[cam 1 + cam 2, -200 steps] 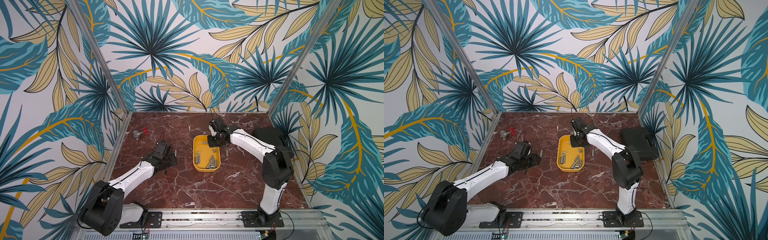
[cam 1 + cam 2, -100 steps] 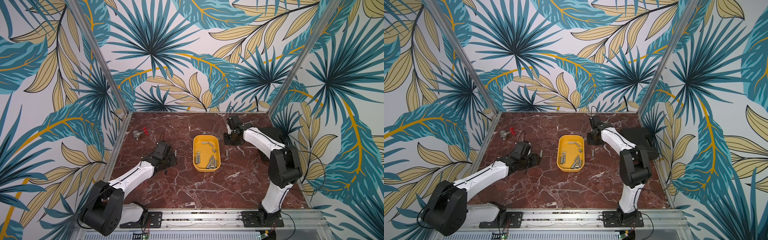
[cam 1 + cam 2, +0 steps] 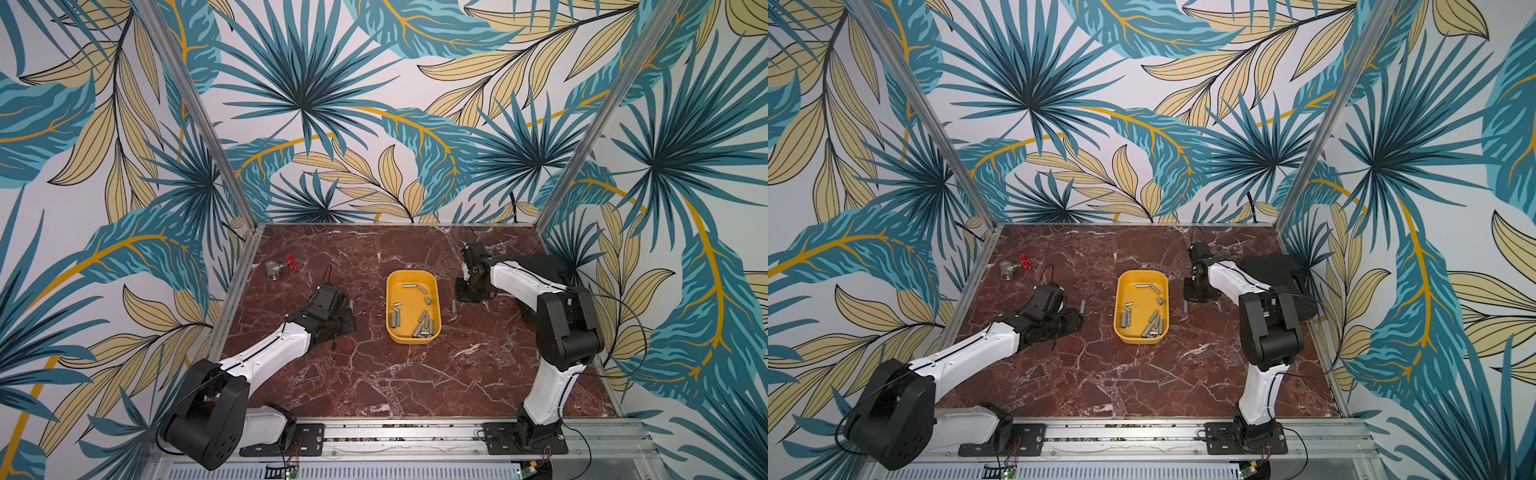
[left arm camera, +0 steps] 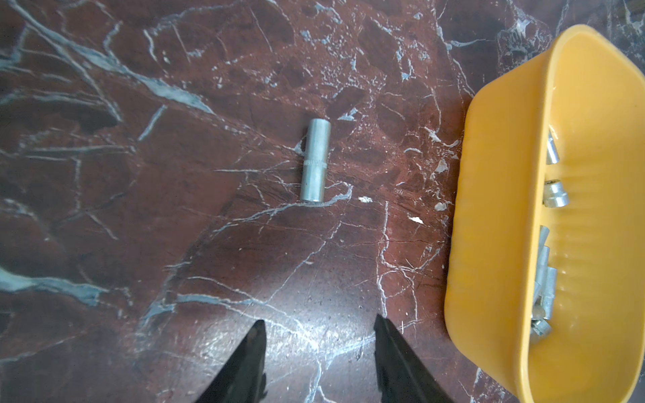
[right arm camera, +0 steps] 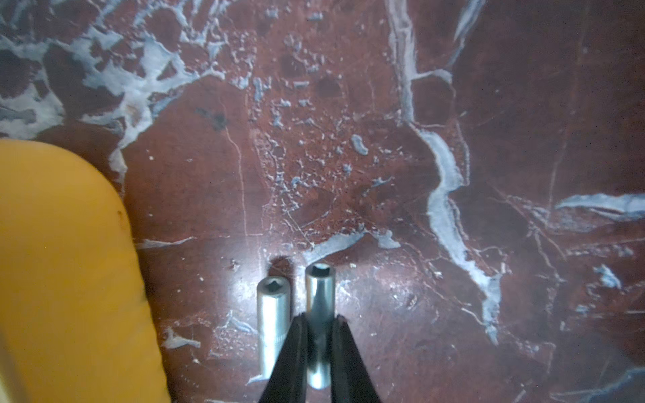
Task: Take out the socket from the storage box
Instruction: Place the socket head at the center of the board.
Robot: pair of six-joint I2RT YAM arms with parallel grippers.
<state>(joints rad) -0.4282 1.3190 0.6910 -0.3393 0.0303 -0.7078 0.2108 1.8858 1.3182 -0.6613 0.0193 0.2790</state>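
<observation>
**One socket pinched just outside the storage box**

We see the right gripper (image 5: 320, 319) with its jaws pressed onto a slim chrome socket (image 5: 320, 282). It grips across the shank, so the square-drive end sticks out ahead of the fingertips. That hold makes sense to us: a grip across the round body stops the piece from rolling and leaves its end free to meet the marble tabletop (image 3: 374, 374). The held socket sits between the jaws, outside the yellow storage box (image 3: 389, 303), a little way off its right long wall. We cannot tell whether it touches the marble.

A second socket (image 5: 273, 307) lies flat between the held one and that wall, nearly parallel to the held one. We judge this to be the drop spot for pieces taken out on that side.

The left gripper (image 4: 319, 326) rests low off the box's left long wall, jaws spread and holding nothing. A third socket (image 4: 315, 160) lies ahead of its fingertips and apart from them, near that wall but not touching it. We take it for one laid there out of the box.

Several sockets (image 3: 424, 328) lie inside the box, most gathered at its near end, so we judge the emptying only partly done.
</observation>
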